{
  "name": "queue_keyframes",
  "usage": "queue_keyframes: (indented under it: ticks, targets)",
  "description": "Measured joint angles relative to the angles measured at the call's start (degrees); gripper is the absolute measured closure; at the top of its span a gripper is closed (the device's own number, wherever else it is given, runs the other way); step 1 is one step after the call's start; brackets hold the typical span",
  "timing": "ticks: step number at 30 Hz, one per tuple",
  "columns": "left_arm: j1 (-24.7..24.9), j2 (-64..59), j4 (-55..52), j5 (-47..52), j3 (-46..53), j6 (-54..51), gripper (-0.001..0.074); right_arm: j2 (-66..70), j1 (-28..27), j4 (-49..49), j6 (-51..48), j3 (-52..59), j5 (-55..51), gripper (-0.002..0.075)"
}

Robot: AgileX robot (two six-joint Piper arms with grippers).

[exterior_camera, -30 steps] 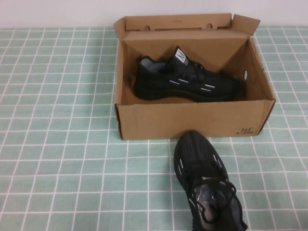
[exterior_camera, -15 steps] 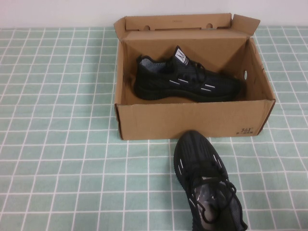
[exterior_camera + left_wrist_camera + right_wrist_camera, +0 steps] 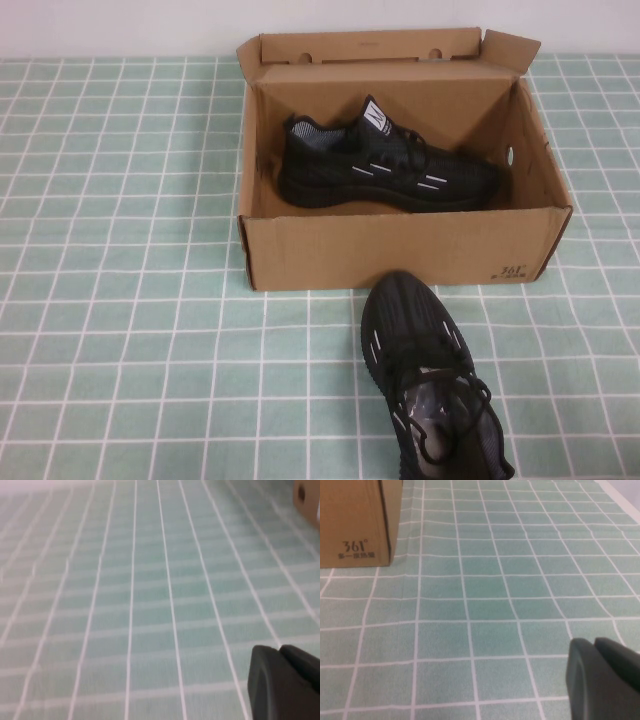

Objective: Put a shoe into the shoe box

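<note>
The brown cardboard shoe box (image 3: pixel 400 255) stands open at the back middle of the table, lid flap up. One black sneaker (image 3: pixel 385 165) lies inside it on its sole, toe to the right. The matching black sneaker (image 3: pixel 425 375) lies on the cloth just in front of the box, toe toward the box. Neither arm shows in the high view. My left gripper (image 3: pixel 279 649) is shut and empty, low over bare cloth, with the box corner (image 3: pixel 306 495) far off. My right gripper (image 3: pixel 594 641) is shut and empty over cloth, near the printed box corner (image 3: pixel 350 520).
A green tablecloth with a white grid (image 3: pixel 120 300) covers the table. A white wall runs along the back edge (image 3: pixel 120 25). Open cloth lies left and right of the box.
</note>
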State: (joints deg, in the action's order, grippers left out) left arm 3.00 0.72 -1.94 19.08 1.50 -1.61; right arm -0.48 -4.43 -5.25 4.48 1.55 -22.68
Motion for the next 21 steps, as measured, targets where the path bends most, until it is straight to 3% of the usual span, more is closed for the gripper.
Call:
queue_keyframes:
  ticks: [8, 10, 11, 14, 15, 21]
  targets:
    - [0.00, 0.00, 0.00, -12.55, 0.00, 0.00, 0.0739, 0.00, 0.00, 0.00, 0.00, 0.00, 4.38, 0.0734]
    - [0.00, 0.00, 0.00, -15.69, 0.00, 0.00, 0.0739, 0.00, 0.00, 0.00, 0.00, 0.00, 8.89, 0.0734]
    - [0.00, 0.00, 0.00, -17.15, 0.00, 0.00, 0.0739, -1.53, -0.03, -0.35, 0.01, 0.16, 27.28, 0.0733]
    - [0.00, 0.00, 0.00, -19.46, 0.00, 0.00, 0.0739, -1.53, -0.03, -0.35, -0.31, 0.16, 40.31, 0.0733]
    - [0.00, 0.00, 0.00, -19.74, 0.00, 0.00, 0.0739, 0.00, 0.00, 0.00, 0.10, 0.00, 27.81, 0.0734]
    - [0.00, 0.00, 0.00, -20.36, 0.00, 0.00, 0.0739, 0.00, 0.00, 0.00, 0.10, 0.00, 43.90, 0.0734]
